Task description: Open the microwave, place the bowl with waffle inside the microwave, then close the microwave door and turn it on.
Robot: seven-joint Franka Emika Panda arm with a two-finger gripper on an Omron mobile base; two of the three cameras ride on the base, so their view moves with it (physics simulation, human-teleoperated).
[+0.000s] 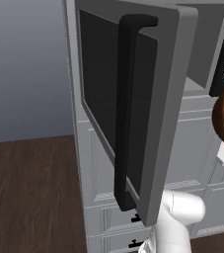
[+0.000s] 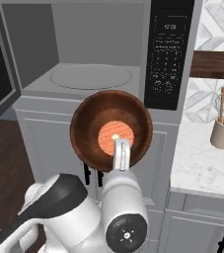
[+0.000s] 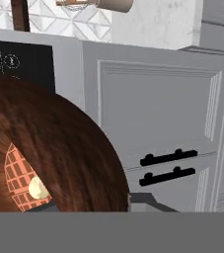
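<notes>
Wide open, the microwave (image 2: 91, 59), its grey cavity and round turntable bare at 12 o'clock of the right base view. Swung out at 9 o'clock there, the microwave door (image 1: 128, 106), black bar handle (image 1: 126, 113) upright. Held aloft just in front of and below the cavity sill, the brown bowl (image 2: 111, 131), round waffle (image 2: 115, 137) lying in its middle. Clamped on the bowl's near rim at 6 o'clock, the gripper (image 2: 120, 150), fingers pinching it.
</notes>
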